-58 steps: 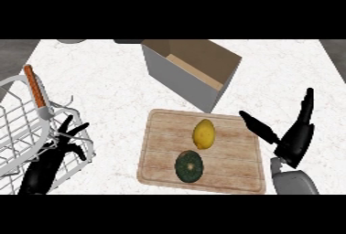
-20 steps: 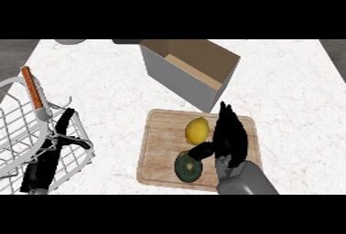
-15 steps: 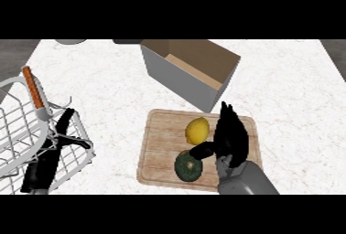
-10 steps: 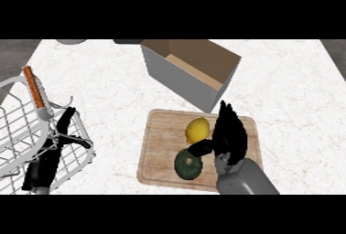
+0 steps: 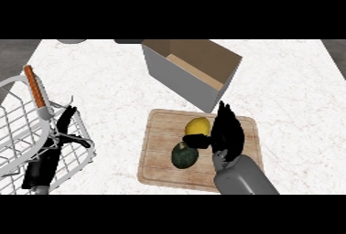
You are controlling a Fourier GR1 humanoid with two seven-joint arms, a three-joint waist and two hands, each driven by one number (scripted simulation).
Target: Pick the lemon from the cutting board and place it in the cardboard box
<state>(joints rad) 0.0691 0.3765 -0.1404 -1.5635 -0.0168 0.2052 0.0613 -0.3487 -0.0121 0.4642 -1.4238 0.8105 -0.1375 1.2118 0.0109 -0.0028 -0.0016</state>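
The yellow lemon (image 5: 198,125) lies on the wooden cutting board (image 5: 159,160) at mid counter. My right hand (image 5: 228,132) stands on edge against it. Its fingers run up along the lemon's right side and its thumb curls in against the lemon's near side, so the lemon is pinched between them and still rests on the board. The open cardboard box (image 5: 192,68) stands just beyond the board, tilted, with its brown inside showing. Far left, my left hand (image 5: 59,137) rests with relaxed fingers over a wire basket.
A dark green round fruit (image 5: 184,155) lies on the board, just near-left of the lemon and close to my thumb. A white wire basket (image 5: 20,132) with an orange handle (image 5: 35,91) fills the left edge. Two small objects peek in at the far edge.
My right hand came in from the right of the board to the lemon. Over the last second its thumb has closed in on the lemon's near side. The left hand barely moved.
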